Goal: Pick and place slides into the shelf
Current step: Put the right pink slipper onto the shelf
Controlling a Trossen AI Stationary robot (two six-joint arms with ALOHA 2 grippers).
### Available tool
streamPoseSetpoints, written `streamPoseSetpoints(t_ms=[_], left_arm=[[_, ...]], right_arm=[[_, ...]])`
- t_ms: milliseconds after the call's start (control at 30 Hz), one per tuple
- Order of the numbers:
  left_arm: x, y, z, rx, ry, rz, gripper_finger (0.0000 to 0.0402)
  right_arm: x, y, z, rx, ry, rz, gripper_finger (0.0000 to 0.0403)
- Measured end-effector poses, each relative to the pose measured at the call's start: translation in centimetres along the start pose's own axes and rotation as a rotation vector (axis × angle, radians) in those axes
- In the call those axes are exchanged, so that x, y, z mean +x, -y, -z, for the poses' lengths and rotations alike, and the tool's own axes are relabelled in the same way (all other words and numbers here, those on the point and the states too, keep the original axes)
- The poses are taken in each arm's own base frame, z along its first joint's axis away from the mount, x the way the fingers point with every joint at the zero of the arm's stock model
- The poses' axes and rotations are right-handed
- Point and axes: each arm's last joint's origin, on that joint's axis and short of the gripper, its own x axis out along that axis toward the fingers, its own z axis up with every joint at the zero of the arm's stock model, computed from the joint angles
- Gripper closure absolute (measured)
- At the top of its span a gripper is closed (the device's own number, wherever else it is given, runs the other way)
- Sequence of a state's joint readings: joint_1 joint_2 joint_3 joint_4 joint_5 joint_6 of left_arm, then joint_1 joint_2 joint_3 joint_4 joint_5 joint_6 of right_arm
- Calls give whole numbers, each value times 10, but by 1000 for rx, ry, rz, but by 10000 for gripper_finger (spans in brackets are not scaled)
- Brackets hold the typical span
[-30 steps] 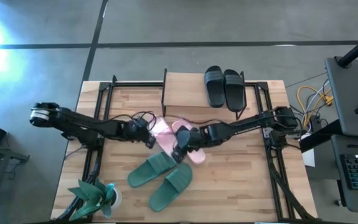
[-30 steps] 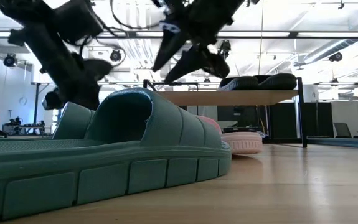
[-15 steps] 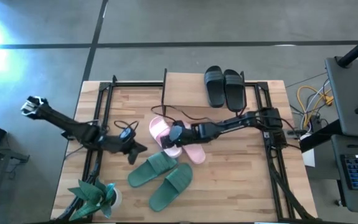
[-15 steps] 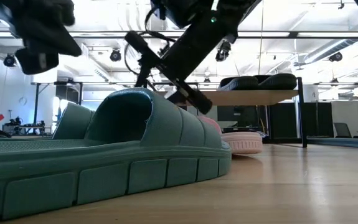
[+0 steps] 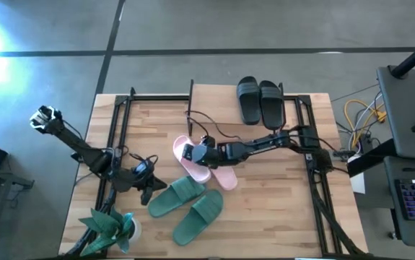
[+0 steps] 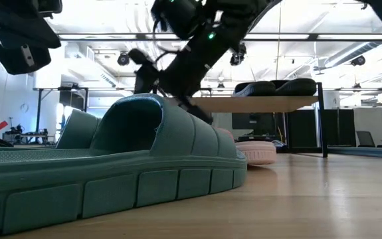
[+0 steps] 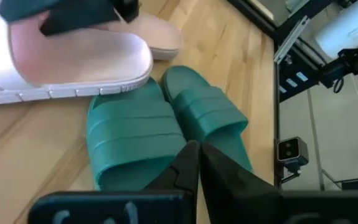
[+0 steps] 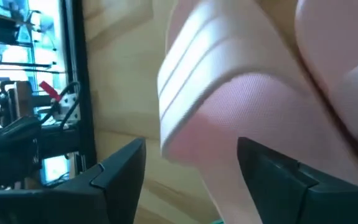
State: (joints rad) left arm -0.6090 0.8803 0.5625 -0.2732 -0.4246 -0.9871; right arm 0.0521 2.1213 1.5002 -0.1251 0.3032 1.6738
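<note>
While the right gripper hangs over the pink slides with its fingers partly open and nothing in them, the left gripper sits pinched shut just beside the green slides. The shelf, beyond the right gripper, carries the black slides. Can't tell if the fingers actually touch the pink strap; no readable writing.

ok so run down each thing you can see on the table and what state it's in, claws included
black slides: paired, resting on the shelf.
shelf: upright, roughly half its top bare.
pink slides: on the table, side by side.
green slides: side by side on the table.
right claw: open, over a pink slide.
left claw: shut, empty, beside the green slides.
plant: at the table corner.
</note>
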Motion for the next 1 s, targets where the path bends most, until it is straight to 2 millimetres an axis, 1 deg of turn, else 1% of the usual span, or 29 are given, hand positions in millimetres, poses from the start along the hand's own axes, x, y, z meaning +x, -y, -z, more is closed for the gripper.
streamPoseSetpoints(t_ms=[133,200,333,500,600,733,867,933,1000], left_arm=[[0,0,0,4,3,-2,402],[0,1,0,3,4,3,402],[0,1,0,3,1,4,402],[-1,2,3,10,-8,15,402],[-2,3,4,13,-12,19,402],[-2,3,4,16,-14,14,402],[-2,0,5,29,-15,-17,402],[-2,-2,6,38,-16,-39,402],[-3,-4,6,45,-21,-55,402]], right_arm=[[20,-2,5,82,-23,4,168],[28,-6,6,95,-17,0,172],[31,-24,1,117,-12,-56,180],[24,-51,-9,113,-10,-126,183],[16,-62,-16,49,4,-89,183],[6,-60,-23,-45,-19,119,183],[-12,-56,-24,-169,-46,309,183],[-21,-55,-21,-182,-51,350,183],[-29,-56,-15,-161,-51,351,183]])
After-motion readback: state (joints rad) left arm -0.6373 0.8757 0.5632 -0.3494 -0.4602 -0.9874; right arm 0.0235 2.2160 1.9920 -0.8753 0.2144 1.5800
